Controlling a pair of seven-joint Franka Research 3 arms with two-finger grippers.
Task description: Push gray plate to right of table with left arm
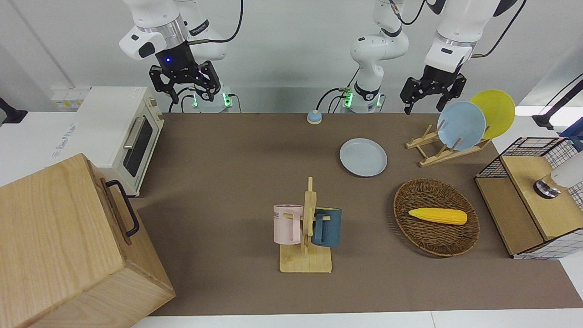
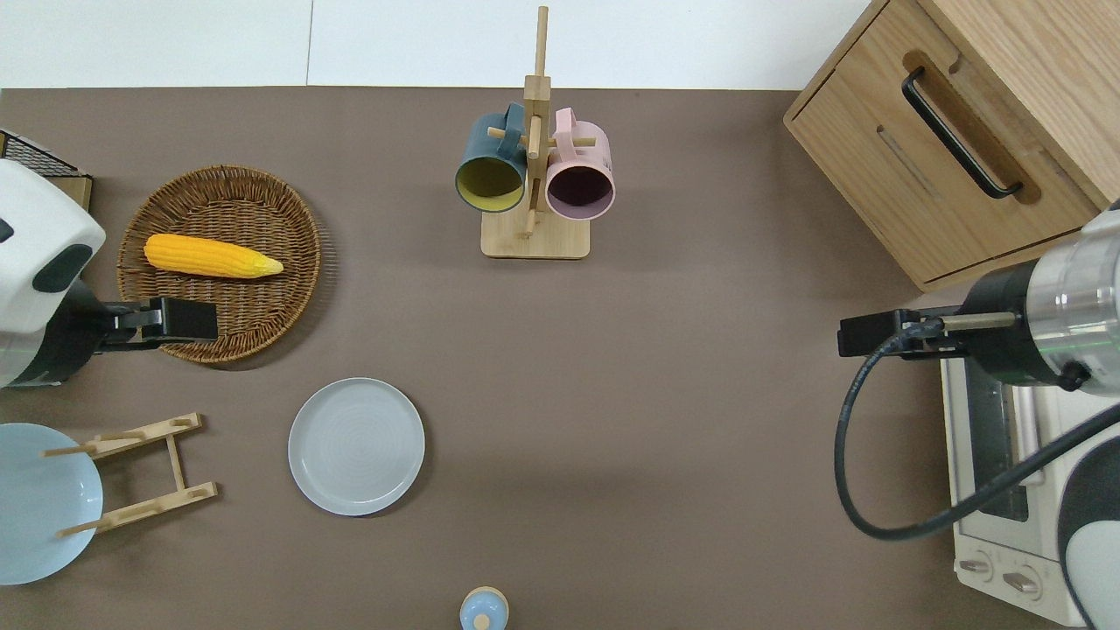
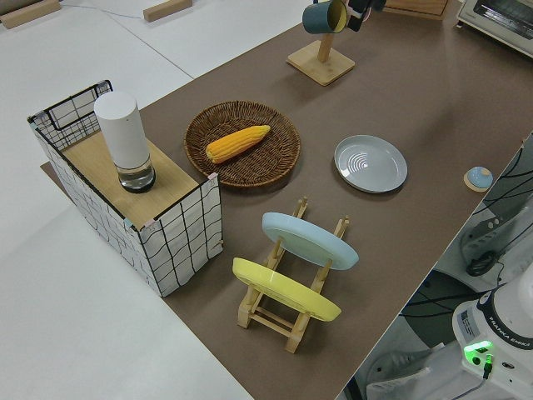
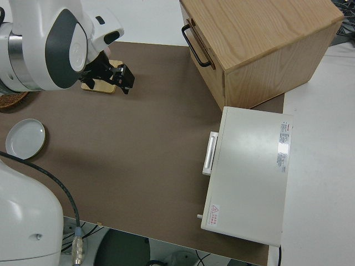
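Observation:
The gray plate (image 1: 363, 157) lies flat on the brown table (image 1: 227, 182), between the wicker basket and the robots; it also shows in the overhead view (image 2: 356, 445), the left side view (image 3: 371, 163) and the right side view (image 4: 25, 138). My left gripper (image 1: 424, 106) hangs open and empty, up in the air. In the overhead view it (image 2: 194, 319) is over the basket's rim nearest the robots, apart from the plate. My right arm is parked, its gripper (image 1: 190, 94) open and empty.
The wicker basket (image 2: 262, 289) holds a corn cob (image 2: 210, 255). A wooden dish rack (image 1: 439, 152) holds a sky-blue plate (image 1: 462, 125) and a yellow plate (image 1: 498, 109). A mug rack (image 2: 535, 175), a toaster oven (image 1: 130, 136), a wooden cabinet (image 1: 68, 246) and a small blue knob (image 1: 314, 117) also stand here.

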